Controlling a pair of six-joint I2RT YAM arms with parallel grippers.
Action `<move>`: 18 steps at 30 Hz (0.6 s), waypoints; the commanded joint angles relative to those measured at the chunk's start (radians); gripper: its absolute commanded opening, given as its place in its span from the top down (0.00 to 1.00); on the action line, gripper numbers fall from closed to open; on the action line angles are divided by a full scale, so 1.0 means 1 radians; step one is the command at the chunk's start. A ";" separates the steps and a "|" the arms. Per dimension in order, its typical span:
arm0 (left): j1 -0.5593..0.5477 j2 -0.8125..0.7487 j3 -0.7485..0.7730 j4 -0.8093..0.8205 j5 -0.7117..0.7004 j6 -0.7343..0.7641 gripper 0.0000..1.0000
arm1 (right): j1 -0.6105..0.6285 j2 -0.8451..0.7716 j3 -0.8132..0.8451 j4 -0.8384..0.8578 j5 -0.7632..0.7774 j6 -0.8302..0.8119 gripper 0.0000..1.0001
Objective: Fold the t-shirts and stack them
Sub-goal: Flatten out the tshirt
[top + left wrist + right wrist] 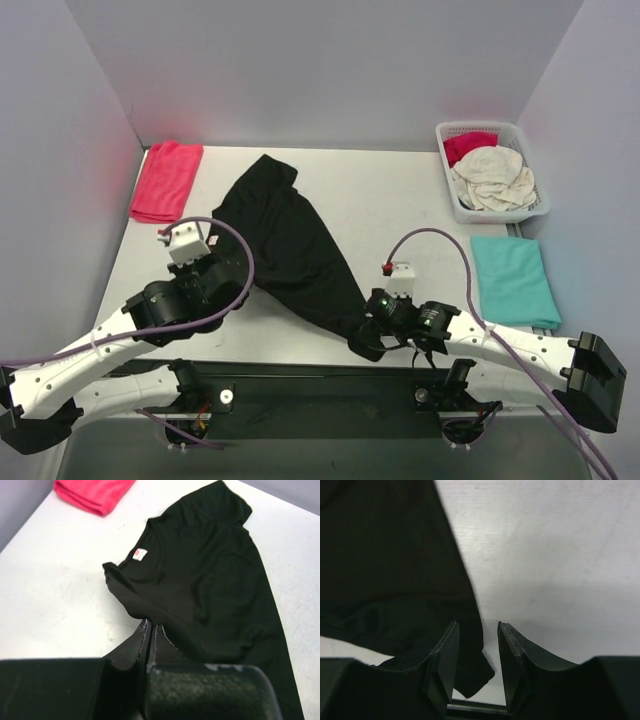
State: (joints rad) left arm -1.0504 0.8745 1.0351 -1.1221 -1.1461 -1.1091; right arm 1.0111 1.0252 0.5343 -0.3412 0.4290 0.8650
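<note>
A black t-shirt [290,245] lies spread in a diagonal from the far middle of the table to the near edge. Its white neck label [140,554] shows in the left wrist view, where the shirt [210,580] fills the right side. My left gripper [232,268] is at the shirt's left edge, near the shoulder; its jaws [150,626] are shut with the cloth edge at their tips. My right gripper [372,335] is at the shirt's near bottom corner. Its jaws [477,625] stand open, with a corner of the black shirt [385,555] lying between them.
A folded red shirt [165,180] lies at the far left, also in the left wrist view [92,492]. A folded teal shirt [510,280] lies at the right. A white lattice basket [447,190] at the far right holds cream [492,178] and red [468,145] shirts.
</note>
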 commanded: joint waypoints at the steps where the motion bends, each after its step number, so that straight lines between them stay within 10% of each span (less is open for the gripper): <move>1: 0.078 0.021 0.088 0.341 0.034 0.373 1.00 | 0.084 0.015 0.042 -0.056 0.016 0.022 0.62; 9: 0.208 0.274 0.428 0.732 0.181 0.750 1.00 | 0.286 0.018 0.064 -0.058 0.140 0.000 0.58; 18: 0.271 0.694 1.041 0.641 0.332 0.888 1.00 | 0.466 0.175 0.191 -0.044 0.286 -0.064 0.54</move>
State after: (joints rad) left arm -0.7849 1.4982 1.9171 -0.4805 -0.8730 -0.3168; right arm 1.4380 1.1263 0.6418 -0.3653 0.5934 0.8318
